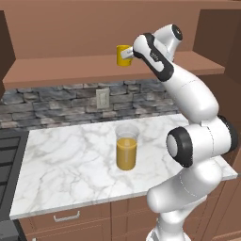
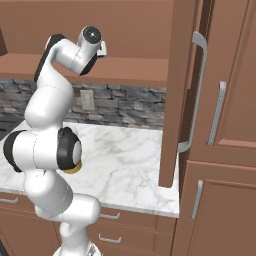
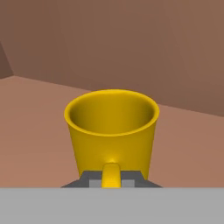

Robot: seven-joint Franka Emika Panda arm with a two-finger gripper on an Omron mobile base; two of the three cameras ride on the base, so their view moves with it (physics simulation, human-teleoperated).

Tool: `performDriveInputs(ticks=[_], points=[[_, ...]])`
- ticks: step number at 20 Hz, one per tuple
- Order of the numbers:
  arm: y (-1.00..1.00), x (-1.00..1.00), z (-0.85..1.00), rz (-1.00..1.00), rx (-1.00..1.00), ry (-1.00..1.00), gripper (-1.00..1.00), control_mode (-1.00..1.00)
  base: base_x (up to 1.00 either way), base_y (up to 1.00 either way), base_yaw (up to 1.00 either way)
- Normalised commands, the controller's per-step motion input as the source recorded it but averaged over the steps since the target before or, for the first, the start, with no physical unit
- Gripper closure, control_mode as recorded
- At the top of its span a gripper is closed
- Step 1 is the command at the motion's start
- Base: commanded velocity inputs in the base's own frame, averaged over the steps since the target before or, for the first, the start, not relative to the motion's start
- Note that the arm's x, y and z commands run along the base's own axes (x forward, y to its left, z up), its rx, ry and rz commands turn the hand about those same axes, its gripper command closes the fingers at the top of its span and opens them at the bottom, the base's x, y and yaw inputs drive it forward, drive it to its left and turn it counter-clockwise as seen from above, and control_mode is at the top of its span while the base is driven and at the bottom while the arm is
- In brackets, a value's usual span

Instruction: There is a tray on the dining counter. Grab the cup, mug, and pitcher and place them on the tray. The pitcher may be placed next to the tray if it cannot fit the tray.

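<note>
- Claw [image 3: 111, 181] is fully closed on the handle of the small plain yellow mug [image 3: 112, 131], which stands directly ahead of it.
- Lifting straight up before withdrawing should clear the brown wooden shelf [image 3: 39, 131] underneath.

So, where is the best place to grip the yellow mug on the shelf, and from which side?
By its handle, coming level from the front. The mug stands upright on the brown shelf with the handle turned straight toward the hand, thin enough to pinch from both sides. The gripper is already shut on it there, so a straight lift probably works.
</note>
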Motion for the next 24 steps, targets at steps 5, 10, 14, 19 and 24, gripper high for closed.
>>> performDriveInputs(ticks=[5,10,14,19,24], points=[[0.0,0.0,0.0,0.0,0.0,0.0,1.0,-1.0,0.0,0.0,0.0],[0.0,0.0,0.03,0.0,0.0,-0.01,1.0,-1.0,0.0,0.0,0.0],[0.0,-0.11,0.15,0.0,0.0,-0.07,1.0,-1.0,0.0,0.0,0.0],[0.0,-0.21,0.15,0.0,0.0,-0.05,1.0,-1.0,0.0,0.0,0.0],[-0.1,-0.45,0.01,0.0,0.0,0.0,1.0,-1.0,0.0,0.0,0.0]])
